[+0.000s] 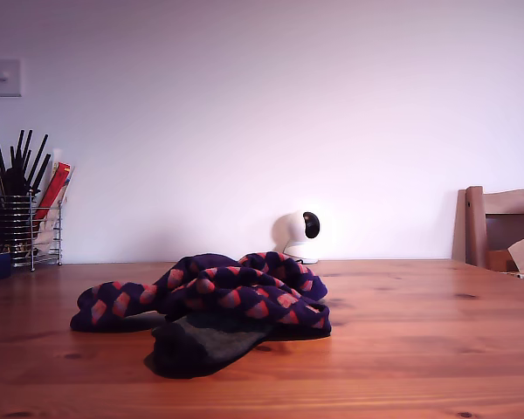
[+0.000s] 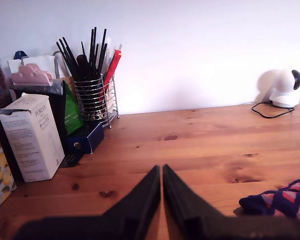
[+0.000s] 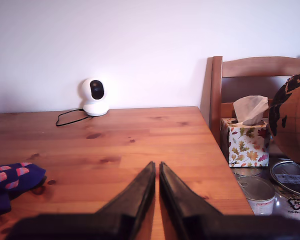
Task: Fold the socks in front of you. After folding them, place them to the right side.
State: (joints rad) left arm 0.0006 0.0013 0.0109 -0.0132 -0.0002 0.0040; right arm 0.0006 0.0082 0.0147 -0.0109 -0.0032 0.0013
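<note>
Sitting on wood table (image 1: 437, 349) by white wall (image 1: 244, 105): socks (image 1: 227, 301) heaped; both grippers' jaws closed, empty.

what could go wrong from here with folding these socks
The checked socks lie tangled over the grey sock, so one grab may lift several together. Both my first end effector and my second end effector are shut and away from the pile; they must open first. The small camera's cable could snag a wide sweep.

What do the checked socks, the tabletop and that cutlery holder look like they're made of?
Navy socks with red-pink diamond checks: soft matte knit, judging by their limp folds. Brown table: apparently varnished pine, with knots, plank seams, slight sheen. Shiny cutlery basket: looks like chromed metal wire.
</note>
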